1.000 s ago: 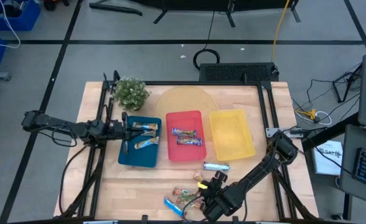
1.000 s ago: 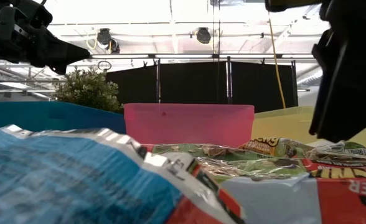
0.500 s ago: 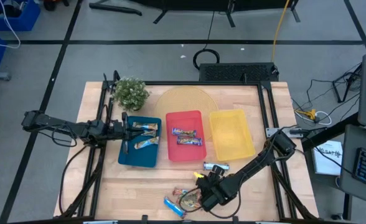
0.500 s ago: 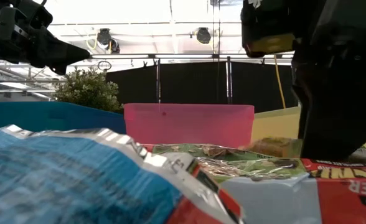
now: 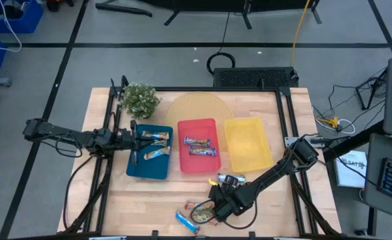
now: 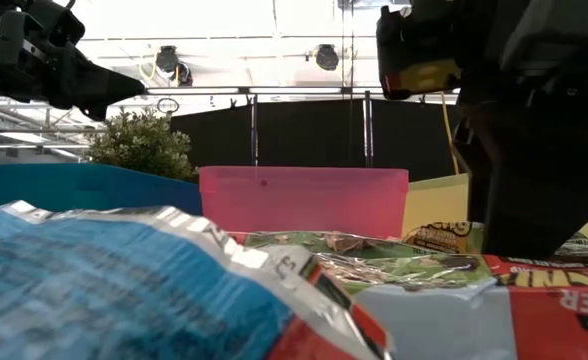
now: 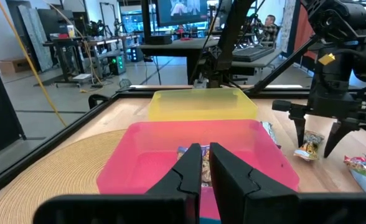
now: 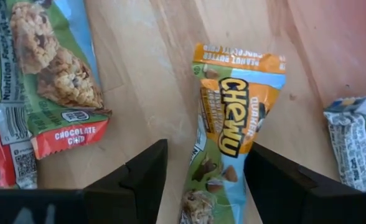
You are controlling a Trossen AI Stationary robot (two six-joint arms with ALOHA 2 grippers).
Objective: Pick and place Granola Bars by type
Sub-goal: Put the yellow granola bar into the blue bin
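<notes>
One light, crinkly orange-and-blue foil granola bar [image 8: 233, 127] lies between my right claw's [image 8: 205, 171] spread fingers; I'd pinch its slippery midsection.

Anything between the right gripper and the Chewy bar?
Nothing visible. The right gripper is open, its fingers straddling the Chewy bar on bare table. The chocolate chip bar lies apart, outside the fingers.
</notes>
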